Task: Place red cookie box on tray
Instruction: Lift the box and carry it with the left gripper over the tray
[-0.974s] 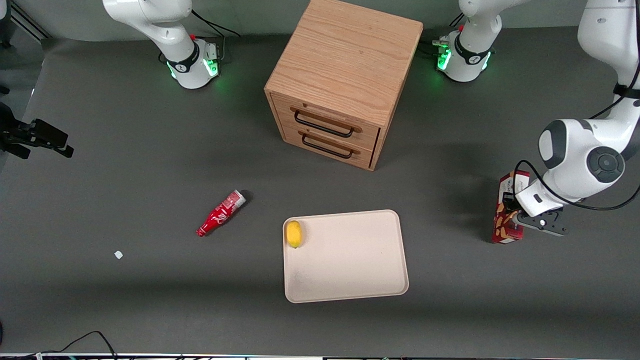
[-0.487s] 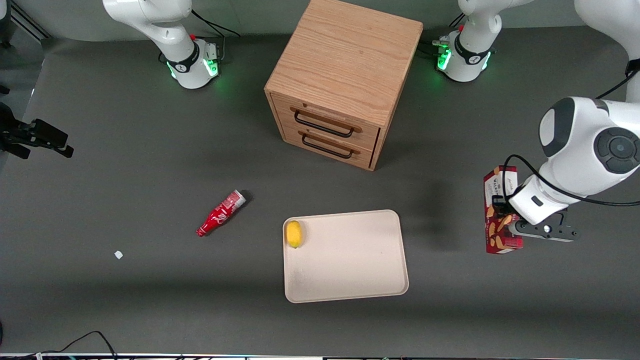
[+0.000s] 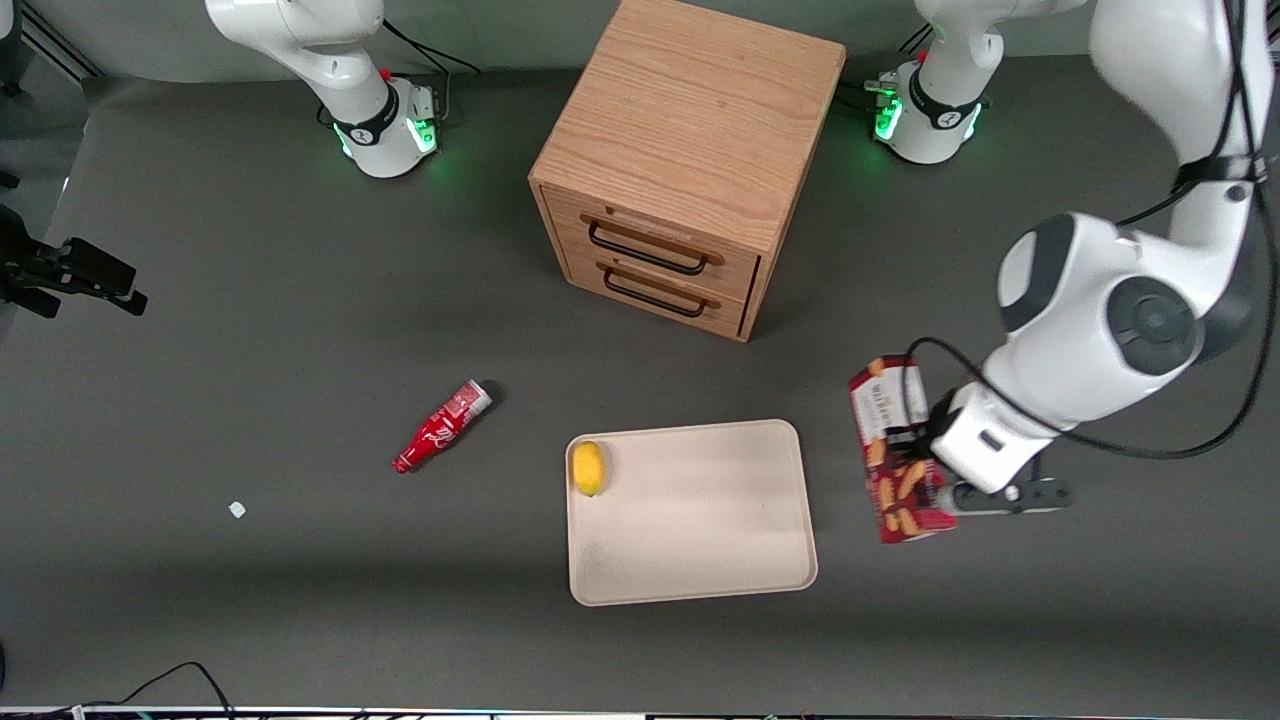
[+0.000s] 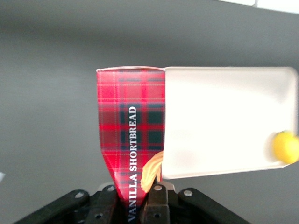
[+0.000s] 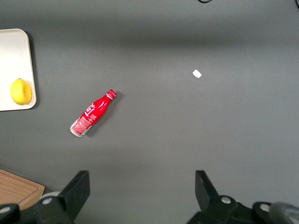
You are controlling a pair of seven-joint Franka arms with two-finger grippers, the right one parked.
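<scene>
Cabinet (image 3: 690,160): wooden, two drawers, farther from the front camera than the tray.
Left arm: bent down over the table at the working arm's end, wrist tilted toward the tray.
Tray (image 3: 700,540): flat on the table, a lemon (image 3: 588,467) in one corner.
Red cookie box (image 3: 898,460): lifted clear, just beside the tray, not on it.
Gripper (image 3: 925,455): fingers clamped on the box's broad faces.
Red bottle (image 3: 442,426): lying toward the parked arm's end.
</scene>
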